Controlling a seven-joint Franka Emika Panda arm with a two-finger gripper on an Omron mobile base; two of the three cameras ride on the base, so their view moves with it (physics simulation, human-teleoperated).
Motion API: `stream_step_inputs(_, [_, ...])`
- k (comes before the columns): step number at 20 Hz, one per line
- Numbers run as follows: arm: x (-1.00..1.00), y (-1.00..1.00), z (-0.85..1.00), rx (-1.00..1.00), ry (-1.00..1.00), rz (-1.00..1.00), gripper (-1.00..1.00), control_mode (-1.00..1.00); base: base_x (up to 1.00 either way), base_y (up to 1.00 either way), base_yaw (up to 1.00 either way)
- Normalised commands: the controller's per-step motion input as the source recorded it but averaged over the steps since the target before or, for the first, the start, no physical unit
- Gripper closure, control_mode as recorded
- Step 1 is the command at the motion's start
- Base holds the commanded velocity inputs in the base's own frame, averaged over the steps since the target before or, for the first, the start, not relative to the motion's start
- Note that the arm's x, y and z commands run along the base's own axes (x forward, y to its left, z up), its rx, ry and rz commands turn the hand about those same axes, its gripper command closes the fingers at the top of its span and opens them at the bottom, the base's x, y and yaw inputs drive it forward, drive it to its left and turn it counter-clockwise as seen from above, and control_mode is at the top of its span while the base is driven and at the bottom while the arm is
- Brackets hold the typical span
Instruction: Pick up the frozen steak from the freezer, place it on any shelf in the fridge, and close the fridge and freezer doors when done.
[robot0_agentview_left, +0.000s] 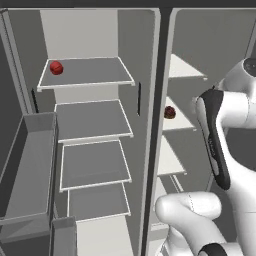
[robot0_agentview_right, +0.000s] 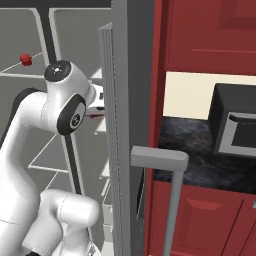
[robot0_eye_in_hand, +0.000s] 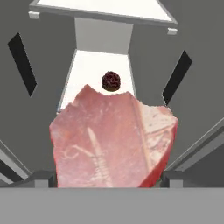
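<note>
**Draw the steak clear of the freezer**

In the hand view the pale pink-red flat frozen steak (robot0_eye_in_hand: 111, 138) sits between the jaws, apparently gripped, over the near edge of a short white-edged freezer shelf (robot0_eye_in_hand: 83, 72). Withdraw it level, avoiding the dark red roundish lump (robot0_eye_in_hand: 111, 81) behind it, then swing towards a wide grey fridge shelf (robot0_agentview_left: 92, 120).

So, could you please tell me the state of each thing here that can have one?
frozen steak: held up in the gripper, off the shelf.
gripper: shut on the frozen steak.
freezer: open.
fridge: open.
freezer door: swung open.
fridge door: swung open.
</note>
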Motion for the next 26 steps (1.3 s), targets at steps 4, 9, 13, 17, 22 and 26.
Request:
stream_step_inputs(4, [-0.2,0.03,-0.59,0.0,0.01,0.0,1.0,-1.0,0.0,0.0,0.0])
stream_step_inputs(9, [-0.23,0.01,0.0,0.0,0.0,0.0,1.0,-1.0,0.0,0.0,0.0])
stream_step_inputs(13, [-0.19,0.02,0.0,0.0,0.0,0.0,1.0,1.0,-0.27,0.35,0.0])
stream_step_inputs(17, [0.0,0.0,0.0,0.0,0.0,0.0,1.0,1.0,-0.08,0.71,0.0])
stream_step_inputs(22, [0.0,0.0,0.0,0.0,0.0,0.0,1.0,1.0,0.0,0.95,0.0])
stream_step_inputs(26, [0.0,0.0,0.0,0.0,0.0,0.0,1.0,1.0,0.03,0.76,0.0])
